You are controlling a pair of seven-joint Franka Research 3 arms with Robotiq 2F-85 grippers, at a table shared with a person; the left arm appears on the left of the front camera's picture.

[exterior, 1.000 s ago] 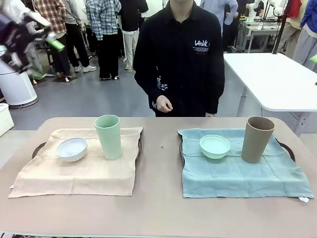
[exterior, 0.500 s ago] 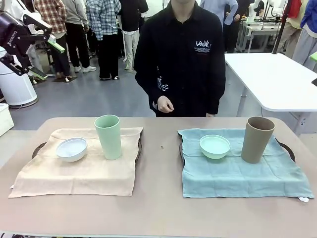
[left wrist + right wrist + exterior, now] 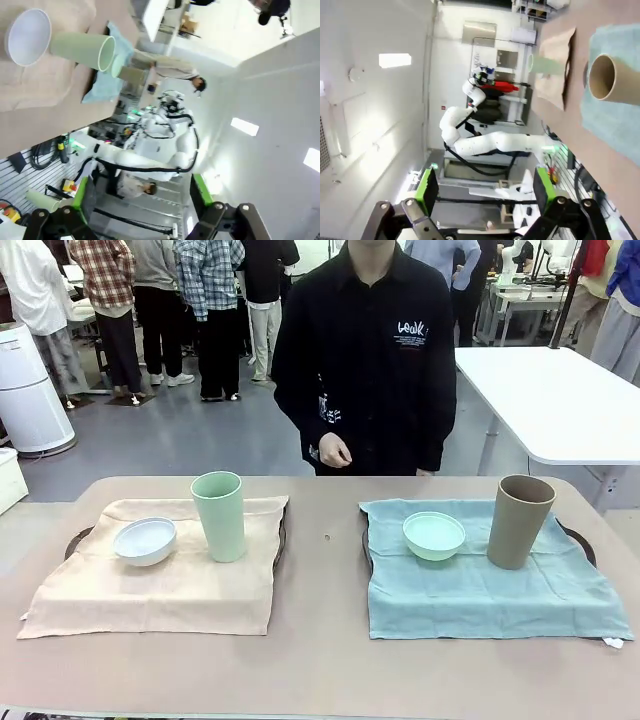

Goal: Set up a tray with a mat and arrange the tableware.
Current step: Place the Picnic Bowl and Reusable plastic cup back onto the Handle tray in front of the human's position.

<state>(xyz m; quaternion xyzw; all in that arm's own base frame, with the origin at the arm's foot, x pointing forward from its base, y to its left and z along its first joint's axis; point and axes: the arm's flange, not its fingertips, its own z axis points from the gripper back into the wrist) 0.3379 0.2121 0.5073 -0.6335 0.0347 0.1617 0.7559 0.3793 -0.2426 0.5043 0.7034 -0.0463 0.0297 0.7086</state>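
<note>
Two dark trays sit on the table. The left tray [image 3: 76, 538] carries a beige mat [image 3: 150, 585], a white bowl [image 3: 145, 540] and a pale green cup [image 3: 219, 515]. On the right tray [image 3: 581, 538] lie a teal mat [image 3: 490, 590], a mint green bowl [image 3: 434, 535] and a tan-brown cup [image 3: 519, 521]. My left gripper [image 3: 140, 200] hangs open high off the table, far from the white bowl [image 3: 27, 30] and pale green cup [image 3: 82, 50]. My right gripper [image 3: 485, 192] is open too, well away from the tan-brown cup [image 3: 612, 77].
A person in a black shirt [image 3: 365, 350] stands at the table's far side, one hand [image 3: 333, 450] held at the waist. A bare strip of table [image 3: 322, 570] separates the two trays. A white table [image 3: 550, 390] stands behind on the right.
My left arm, seen at the upper left of the front view, has pulled back out of that view. The tableware and mats have not moved.
</note>
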